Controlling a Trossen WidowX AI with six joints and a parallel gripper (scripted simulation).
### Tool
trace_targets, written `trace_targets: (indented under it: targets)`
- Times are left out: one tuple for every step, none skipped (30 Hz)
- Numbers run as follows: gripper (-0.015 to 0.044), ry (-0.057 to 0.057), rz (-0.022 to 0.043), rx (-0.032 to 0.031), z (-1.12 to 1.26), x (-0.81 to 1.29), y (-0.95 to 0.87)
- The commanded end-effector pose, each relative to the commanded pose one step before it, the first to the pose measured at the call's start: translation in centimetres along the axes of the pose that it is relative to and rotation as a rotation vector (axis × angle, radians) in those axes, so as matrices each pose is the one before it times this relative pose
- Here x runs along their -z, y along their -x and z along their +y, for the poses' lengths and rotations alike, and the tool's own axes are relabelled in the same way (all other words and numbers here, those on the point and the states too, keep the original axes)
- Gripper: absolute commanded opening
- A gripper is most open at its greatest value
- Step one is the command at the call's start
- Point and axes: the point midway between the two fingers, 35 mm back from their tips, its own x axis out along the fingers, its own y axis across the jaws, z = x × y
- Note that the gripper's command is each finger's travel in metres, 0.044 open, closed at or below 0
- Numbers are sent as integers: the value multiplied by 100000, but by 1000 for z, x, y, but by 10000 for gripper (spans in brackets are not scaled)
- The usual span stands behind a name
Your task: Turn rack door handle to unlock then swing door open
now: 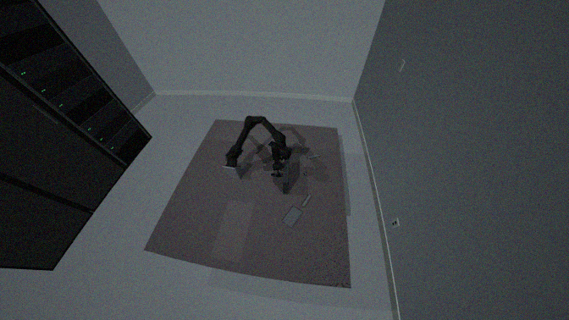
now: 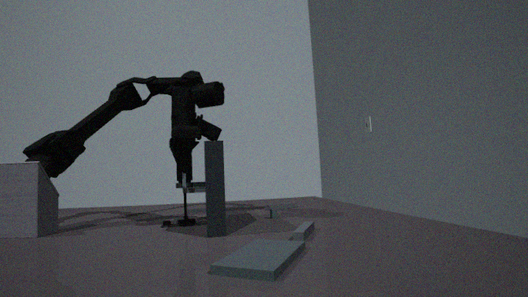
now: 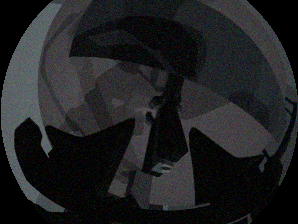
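Note:
My gripper [image 1: 278, 166] [image 2: 185, 179] [image 3: 162, 127] is open and points straight down. In the wrist view its two dark fingers stand apart, one each side of the dark upright handle [image 3: 169, 137], with gaps on both sides. In the exterior view the fingers overlap edge-on, beside a pale strip level with their tips. A short horizontal bracket [image 2: 198, 187] runs from there to a tall grey upright [image 2: 215, 192] of the door or frame. A thin rod [image 2: 185, 206] stands below on a dark foot [image 2: 186, 222]. The dark image hides how far the door is open and whether a finger touches it.
A flat grey slab [image 1: 292, 216] [image 2: 257, 259] and a small bar [image 1: 306, 200] [image 2: 303, 230] lie in front of the upright on the brown surface [image 1: 190, 220] [image 2: 118, 267]. A pale block [image 2: 17, 200] is under the arm's base. A dark server cabinet [image 1: 46, 203] stands at far left.

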Motion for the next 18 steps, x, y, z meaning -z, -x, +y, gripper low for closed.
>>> trace_targets:
  targets:
    - [280,-19870,-375,-258,14,-78,5]
    - [280,-4955,-2,-1,0,0,0]
    - [280,-4955,-2,-1,0,0,0]
    - [280,-4955,-1,-1,0,0,0]
    - [280,-4955,-1,-1,0,0,0]
    - [280,-4955,-1,-1,0,0,0]
    - [280,-4955,-1,-1,0,0,0]
    - [280,-4955,-1,-1,0,0,0]
    - [280,-4955,-1,-1,0,0,0]
    - [280,-4955,-1,-1,0,0,0]
    - [280,-4954,-1,-1,0,0,0]
    - [280,-4955,-1,-1,0,0,0]
    - [280,-4955,-1,-1,0,0,0]
    - [280,-4955,0,-2,0,0,0]
    - [280,-4955,0,-2,0,0,0]
    - [280,-4955,0,-2,0,0,0]
    - [280,-4955,0,-2,0,0,0]
    - [280,-4955,0,-2,0,0,0]
